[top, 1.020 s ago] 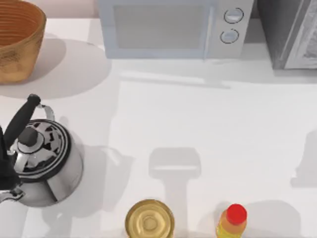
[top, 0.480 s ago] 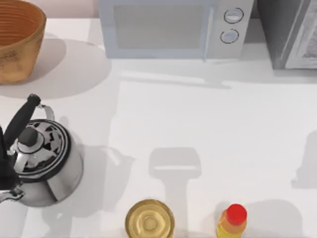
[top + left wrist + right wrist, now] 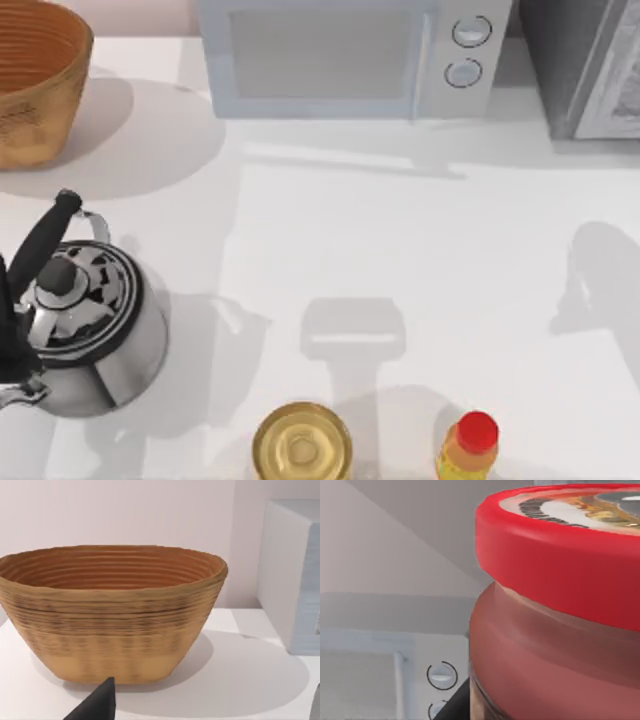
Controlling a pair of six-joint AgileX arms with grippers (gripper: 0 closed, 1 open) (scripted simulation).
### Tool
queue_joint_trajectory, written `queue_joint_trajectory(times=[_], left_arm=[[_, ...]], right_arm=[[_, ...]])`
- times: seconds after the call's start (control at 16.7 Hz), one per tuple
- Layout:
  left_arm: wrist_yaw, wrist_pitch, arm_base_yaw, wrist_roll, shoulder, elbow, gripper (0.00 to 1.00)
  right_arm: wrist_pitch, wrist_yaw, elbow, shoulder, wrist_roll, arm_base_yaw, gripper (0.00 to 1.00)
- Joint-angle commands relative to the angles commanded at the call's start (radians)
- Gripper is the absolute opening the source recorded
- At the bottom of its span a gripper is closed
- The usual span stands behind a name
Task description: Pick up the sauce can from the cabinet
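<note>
The sauce can (image 3: 555, 630) looms right in front of the right wrist camera, showing a red rim, a printed top and a red-brown side. My right gripper (image 3: 555, 700) is shut on it, and one dark finger (image 3: 456, 704) lies against the can's side. On the top view's right side the table carries the right arm's shadow. The grey cabinet (image 3: 590, 70) stands at the back right corner. At the table's left, my left gripper (image 3: 207, 709) is parked and open, facing the basket, with nothing between its fingers.
A white microwave (image 3: 350, 55) stands at the back, a woven basket (image 3: 35, 80) at the back left and a steel kettle (image 3: 85, 320) at the left. A gold-topped can (image 3: 302, 442) and a yellow red-capped bottle (image 3: 470, 445) sit at the front edge.
The right arm's shadow on the table has grown and slid leftward from the right edge. Nothing else on the table has moved.
</note>
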Motion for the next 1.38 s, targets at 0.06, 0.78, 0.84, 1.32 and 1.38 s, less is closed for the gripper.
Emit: queue_joint_trajectory(times=[0.06,0.78,0.84,1.32,1.38], left_arm=[[0.000,0.000,0.000,0.000,0.000,0.000,1.00],[0.000,0.000,0.000,0.000,0.000,0.000,1.00],[0.000,0.000,0.000,0.000,0.000,0.000,1.00],[0.000,0.000,0.000,0.000,0.000,0.000,1.00],[0.000,0.000,0.000,0.000,0.000,0.000,1.00]], right_arm=[[0.063,0.000,0.029,0.082,0.000,0.027,0.00],[0.841,-0.023,0.313,1.272,0.010,0.397,0.00],[0.894,-0.027,0.331,1.358,0.011,0.424,0.00],[1.132,-0.048,0.414,1.717,0.012,0.546,0.00],[1.132,-0.048,0.414,1.717,0.012,0.546,0.00]])
